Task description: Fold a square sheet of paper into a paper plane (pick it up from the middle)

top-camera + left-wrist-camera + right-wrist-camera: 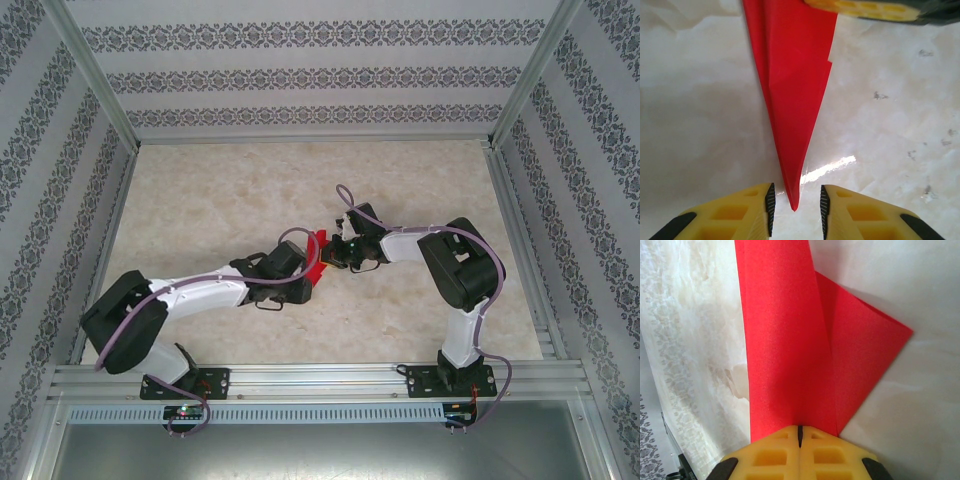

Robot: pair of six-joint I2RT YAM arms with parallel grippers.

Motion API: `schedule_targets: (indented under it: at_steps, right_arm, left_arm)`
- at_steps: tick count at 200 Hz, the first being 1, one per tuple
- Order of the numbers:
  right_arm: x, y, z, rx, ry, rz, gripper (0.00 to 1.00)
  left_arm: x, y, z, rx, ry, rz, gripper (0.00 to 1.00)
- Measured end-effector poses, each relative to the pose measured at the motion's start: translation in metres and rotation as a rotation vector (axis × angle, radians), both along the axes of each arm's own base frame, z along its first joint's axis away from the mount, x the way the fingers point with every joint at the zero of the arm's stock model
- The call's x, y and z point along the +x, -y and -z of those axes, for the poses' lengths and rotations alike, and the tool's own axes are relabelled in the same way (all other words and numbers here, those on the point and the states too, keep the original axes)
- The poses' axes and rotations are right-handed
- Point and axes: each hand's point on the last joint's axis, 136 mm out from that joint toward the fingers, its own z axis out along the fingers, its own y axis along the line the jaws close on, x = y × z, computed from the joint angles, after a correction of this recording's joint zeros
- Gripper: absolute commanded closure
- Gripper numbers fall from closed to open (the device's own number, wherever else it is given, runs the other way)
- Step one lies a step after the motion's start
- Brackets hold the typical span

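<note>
On the pale marbled table, near the middle, the right gripper pinches the wide end of the paper plane, probably to steady it. The left gripper stands spread around the nose, without touching.

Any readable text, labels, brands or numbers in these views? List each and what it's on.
None readable. The thin bright red folded paper is plain; the yellow plastic gripper fingers carry no lettering; the patterned grey wall panels show ornament, not words. Small electronics at the arm bases are too small to read.
</note>
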Motion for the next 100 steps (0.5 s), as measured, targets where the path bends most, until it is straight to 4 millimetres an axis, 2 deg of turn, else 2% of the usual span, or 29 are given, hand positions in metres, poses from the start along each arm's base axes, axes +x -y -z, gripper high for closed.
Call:
schedule_targets:
  at_steps: [32,100]
  right_arm:
    - [0.000,0.000,0.000,0.000,0.002,0.001,0.96]
    - [0.001,0.000,0.000,0.000,0.003,0.001,0.95]
  left_arm:
    - [-0.002,0.001,0.016,0.070,-0.018,-0.003,0.70]
    - [0.004,0.003,0.016,0.136,0.014,-0.014,0.80]
